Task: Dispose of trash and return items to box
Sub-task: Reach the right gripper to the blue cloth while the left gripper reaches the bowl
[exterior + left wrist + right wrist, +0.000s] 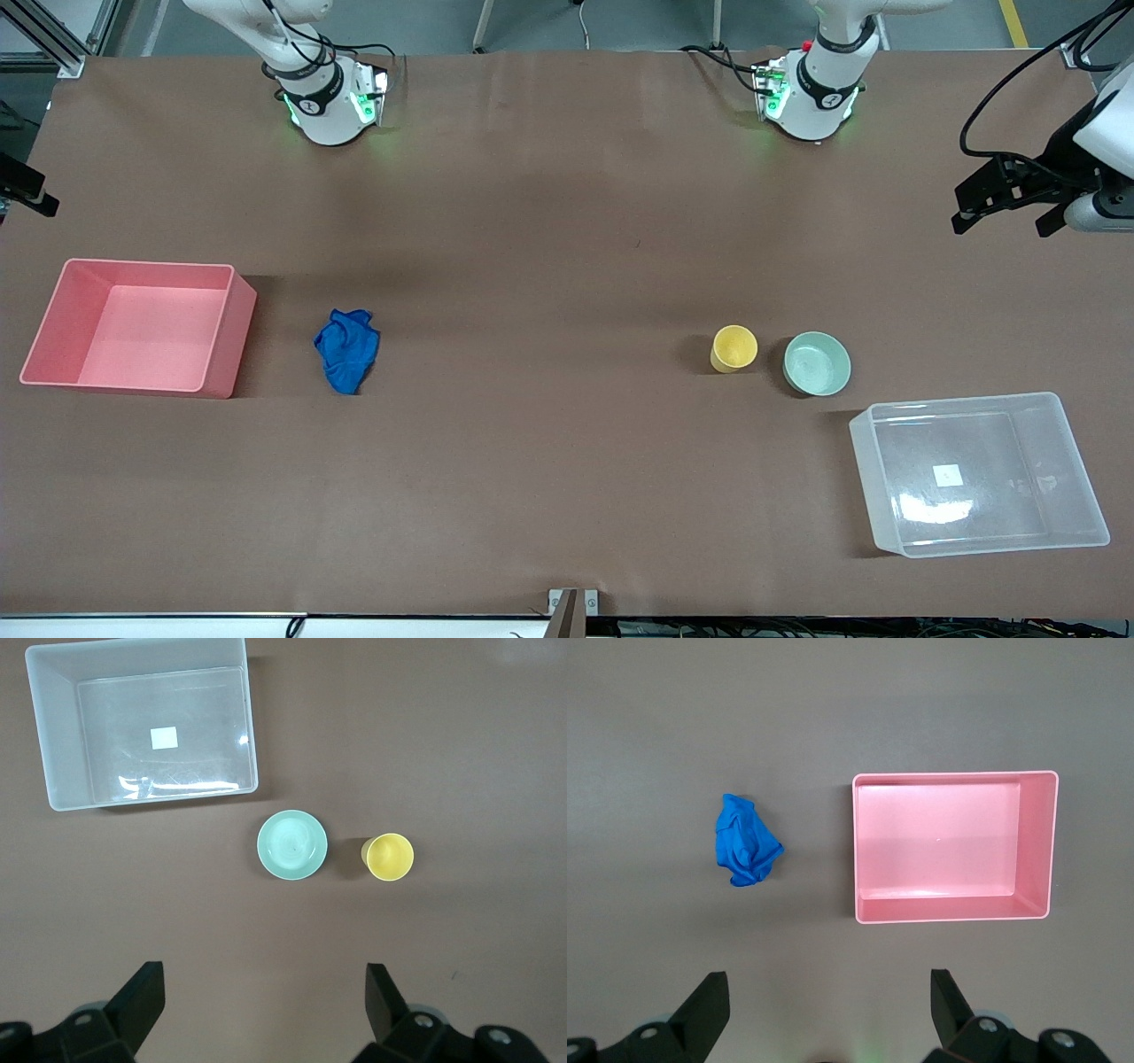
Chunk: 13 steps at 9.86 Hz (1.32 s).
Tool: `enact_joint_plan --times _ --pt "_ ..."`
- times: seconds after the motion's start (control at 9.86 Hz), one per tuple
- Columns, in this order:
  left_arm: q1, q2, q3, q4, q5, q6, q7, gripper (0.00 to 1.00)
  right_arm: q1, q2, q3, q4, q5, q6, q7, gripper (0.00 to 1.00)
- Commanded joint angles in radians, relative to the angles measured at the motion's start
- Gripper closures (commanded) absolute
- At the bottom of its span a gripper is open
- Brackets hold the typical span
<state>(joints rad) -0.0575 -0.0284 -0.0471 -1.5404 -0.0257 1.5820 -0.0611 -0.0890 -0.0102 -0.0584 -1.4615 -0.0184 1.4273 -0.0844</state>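
The blue cloth wad point(347, 350) lies on the brown table beside the pink bin; the right wrist view shows it too point(747, 853). The yellow cup point(733, 347) and mint-green bowl point(816, 363) stand side by side, a little farther from the front camera than the clear box point(974, 496). The left wrist view shows the cup point(390, 857), bowl point(292, 844) and empty box point(204, 744). My left gripper point(1010, 217) is open and empty, high over the left arm's end of the table point(266, 970). My right gripper point(830, 979) is open and empty, high over the bare table beside the cloth and pink bin.
The empty pink bin point(142, 328) sits at the right arm's end of the table and shows in the right wrist view point(939, 842). The two arm bases stand along the table's edge farthest from the front camera.
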Motion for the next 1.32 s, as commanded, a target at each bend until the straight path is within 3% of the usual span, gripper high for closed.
enact_joint_plan --times 0.0,0.3,0.61,1.01,1.22 --pt "-0.002 -0.001 0.006 -0.040 0.001 0.012 -0.011 0.00 -0.011 -0.007 0.006 -0.003 0.006 -0.005 -0.011 0.00" --pt "0.001 0.048 0.006 -0.029 0.001 0.018 0.009 0.00 -0.011 -0.007 0.006 -0.003 0.008 -0.005 -0.011 0.00" --pt "0.005 0.099 0.010 -0.061 0.001 0.139 0.012 0.00 -0.008 -0.007 0.006 -0.005 0.008 -0.007 -0.006 0.00" --pt "0.033 0.197 0.009 -0.269 0.001 0.425 0.014 0.00 0.003 -0.002 0.020 -0.010 0.006 0.004 0.005 0.00" --pt "0.031 0.290 0.009 -0.331 0.001 0.553 0.014 0.00 0.003 0.039 0.124 -0.058 0.002 0.065 0.136 0.00"
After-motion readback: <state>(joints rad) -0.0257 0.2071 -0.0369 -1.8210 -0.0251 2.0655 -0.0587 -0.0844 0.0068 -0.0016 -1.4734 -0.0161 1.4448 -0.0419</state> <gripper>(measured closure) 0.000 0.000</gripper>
